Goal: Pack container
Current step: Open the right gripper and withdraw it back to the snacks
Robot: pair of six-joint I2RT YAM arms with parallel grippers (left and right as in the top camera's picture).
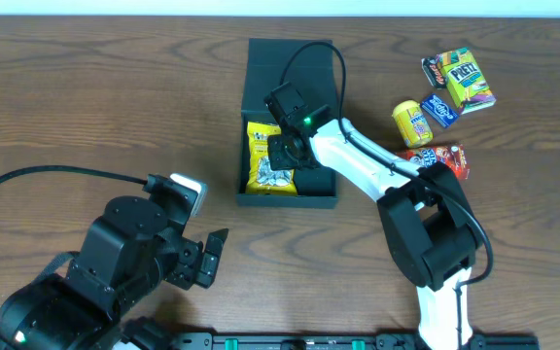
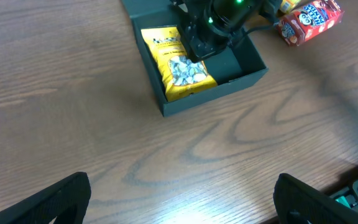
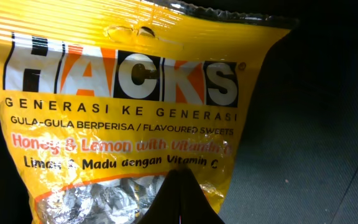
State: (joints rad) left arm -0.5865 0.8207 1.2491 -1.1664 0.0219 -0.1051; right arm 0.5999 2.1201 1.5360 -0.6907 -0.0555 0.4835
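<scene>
The container [image 1: 290,201] is a dark square box in the middle of the table, its lid standing open at the back. A yellow Hacks sweets bag [image 1: 261,156] lies flat in its left half, and also shows as the yellow bag [image 2: 173,62] [image 3: 123,106]. My right gripper [image 1: 286,154] reaches down into the box, shut, its tips [image 3: 180,177] together over the bag's lower right part with nothing visible between them. The box floor [image 3: 316,124] beside the bag is bare. My left gripper [image 1: 212,255] hangs open over bare wood at the front left [image 2: 182,185], holding nothing.
Loose snacks lie to the right of the box: a red packet [image 1: 445,158] [image 2: 309,18], a small yellow tub [image 1: 412,122], a blue packet [image 1: 439,109] and a green Pretz carton [image 1: 470,80]. The right arm's cable loops over the lid.
</scene>
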